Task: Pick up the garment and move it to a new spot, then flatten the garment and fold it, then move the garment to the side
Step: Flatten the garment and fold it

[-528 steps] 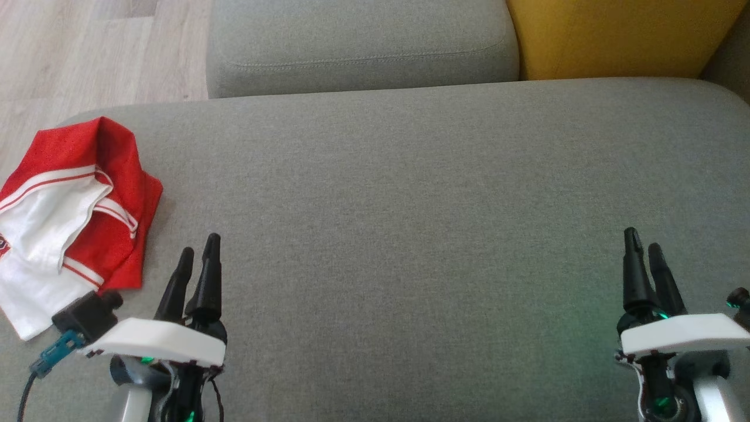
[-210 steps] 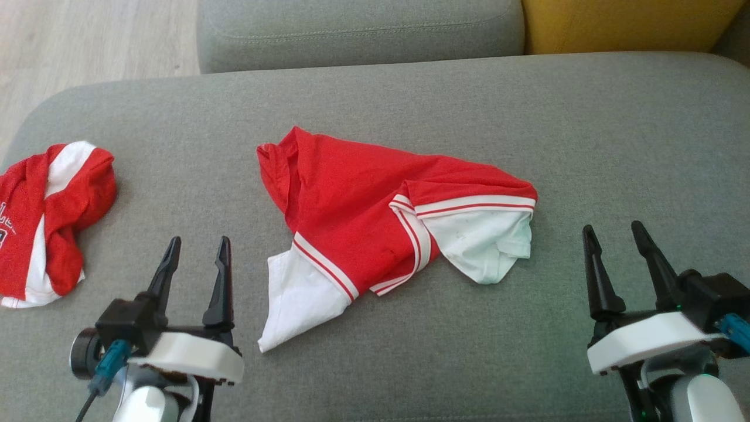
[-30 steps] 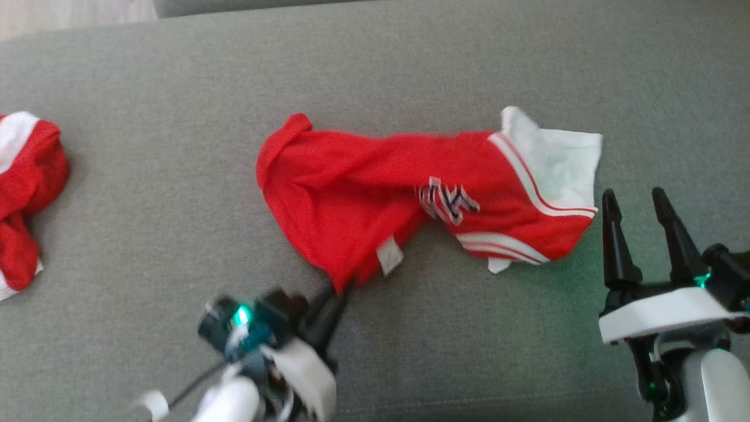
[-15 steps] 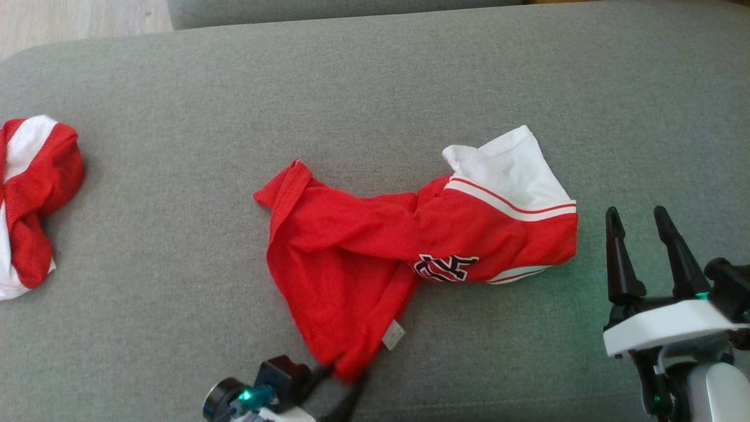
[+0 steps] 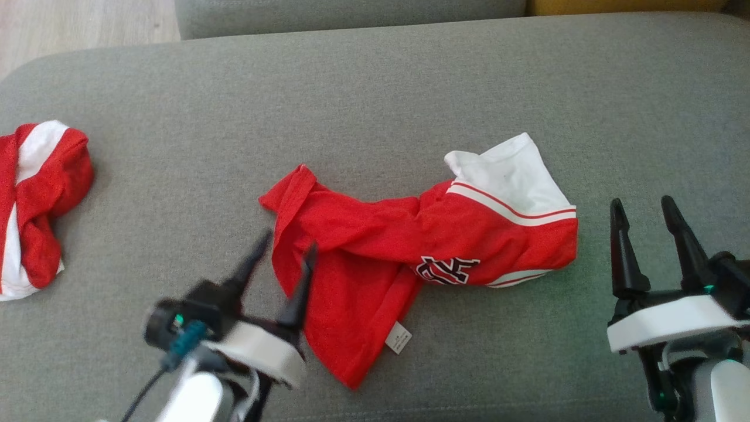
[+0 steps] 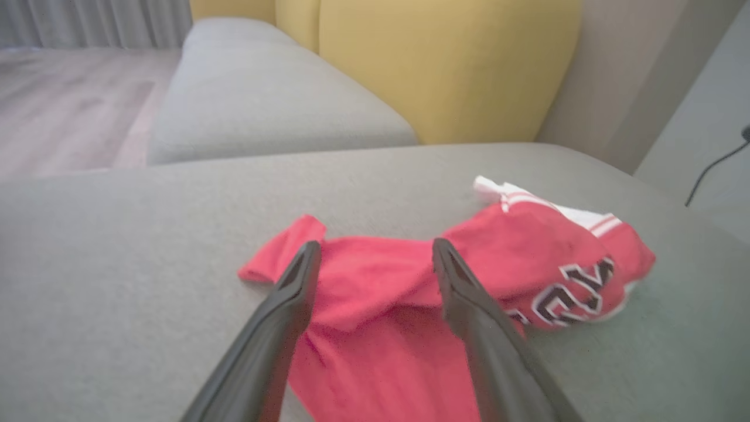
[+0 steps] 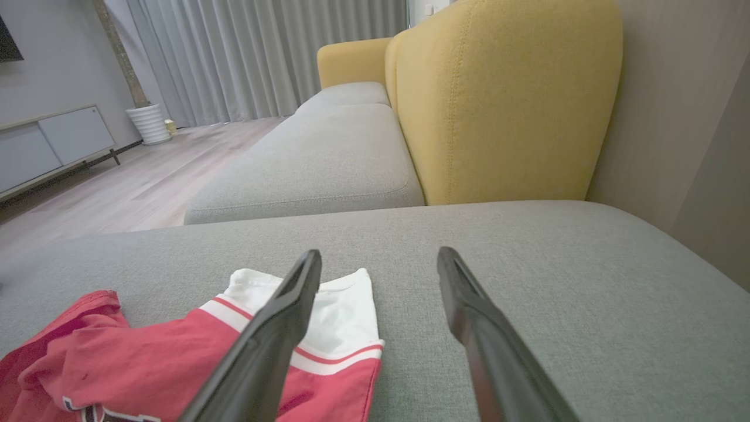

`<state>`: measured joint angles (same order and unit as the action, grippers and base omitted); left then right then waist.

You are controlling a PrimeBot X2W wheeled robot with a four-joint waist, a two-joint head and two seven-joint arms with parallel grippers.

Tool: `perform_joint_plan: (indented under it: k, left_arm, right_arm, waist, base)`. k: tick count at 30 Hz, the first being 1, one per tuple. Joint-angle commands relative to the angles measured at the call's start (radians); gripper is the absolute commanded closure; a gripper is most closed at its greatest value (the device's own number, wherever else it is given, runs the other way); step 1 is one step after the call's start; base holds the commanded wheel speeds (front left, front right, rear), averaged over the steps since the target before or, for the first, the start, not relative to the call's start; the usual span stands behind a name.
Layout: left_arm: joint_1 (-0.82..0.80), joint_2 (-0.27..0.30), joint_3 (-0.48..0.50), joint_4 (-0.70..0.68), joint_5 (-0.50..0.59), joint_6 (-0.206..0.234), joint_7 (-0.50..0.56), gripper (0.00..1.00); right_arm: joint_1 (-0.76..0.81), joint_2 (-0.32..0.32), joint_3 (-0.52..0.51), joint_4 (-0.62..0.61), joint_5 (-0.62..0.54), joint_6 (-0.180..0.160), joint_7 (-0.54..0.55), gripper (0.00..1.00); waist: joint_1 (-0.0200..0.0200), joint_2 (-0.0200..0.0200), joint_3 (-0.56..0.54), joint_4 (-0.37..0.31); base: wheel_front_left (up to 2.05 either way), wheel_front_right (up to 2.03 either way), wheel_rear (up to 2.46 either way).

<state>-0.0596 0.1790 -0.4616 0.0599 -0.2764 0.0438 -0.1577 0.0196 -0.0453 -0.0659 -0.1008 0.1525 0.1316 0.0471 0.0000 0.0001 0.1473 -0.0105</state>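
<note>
Left gripper (image 5: 289, 241) released garment (image 5: 375, 234) 1 second ago, fingers apart over its 8 o'clock edge, crumpled at cushion (image 5: 375, 88) centre, right gripper (image 5: 641, 202) spread at 3 o'clock, head view adds 2nd garment (image 5: 41, 193), right wrist view yellow backrest (image 7: 504, 99)

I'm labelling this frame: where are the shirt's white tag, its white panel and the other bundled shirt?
white tag (image 5: 398, 338), head view, tag's middle.
white panel (image 5: 508, 174), head view, panel's middle.
bundled shirt (image 5: 55, 181), head view, red fold.
</note>
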Motion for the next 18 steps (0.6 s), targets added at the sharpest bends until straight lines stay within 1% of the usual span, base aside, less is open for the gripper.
perform_joint_plan:
  k: [1,4,8,12,18]
  left_arm:
    - [-0.051,0.005,0.048,-0.038,0.01,0.015,-0.014,0.0]
    - [-0.078,0.014,0.088,-0.036,0.026,0.057,-0.032,0.0]
    - [-0.083,0.028,0.129,-0.029,0.031,0.094,-0.049,0.0]
    - [-0.062,0.042,0.154,-0.028,0.028,0.117,-0.055,0.0]
    - [-0.047,0.051,0.162,-0.034,0.026,0.129,-0.059,0.0]
  right_arm:
    - [-0.019,-0.005,0.02,-0.043,-0.01,-0.001,0.003,0.0]
    - [-0.02,-0.005,0.025,-0.05,-0.026,-0.001,0.008,0.0]
    - [-0.015,-0.005,0.036,-0.057,-0.04,-0.001,0.015,0.0]
    - [-0.004,-0.005,0.042,-0.062,-0.044,-0.001,0.022,0.0]
    - [0.002,-0.005,0.042,-0.069,-0.05,-0.001,0.027,0.0]
  waist:
    - [0.0,-0.0001,-0.002,0.002]
    - [0.0,-0.0001,-0.008,0.006]
    - [0.0,-0.0001,-0.017,0.008]
    - [0.0,-0.0001,-0.027,0.009]
    - [0.0,-0.0001,-0.028,0.013]
  base:
    - [0.0,0.0,0.0]
    - [0.0,0.0,0.0]
    - [0.0,0.0,0.0]
    - [0.0,0.0,0.0]
    - [0.0,0.0,0.0]
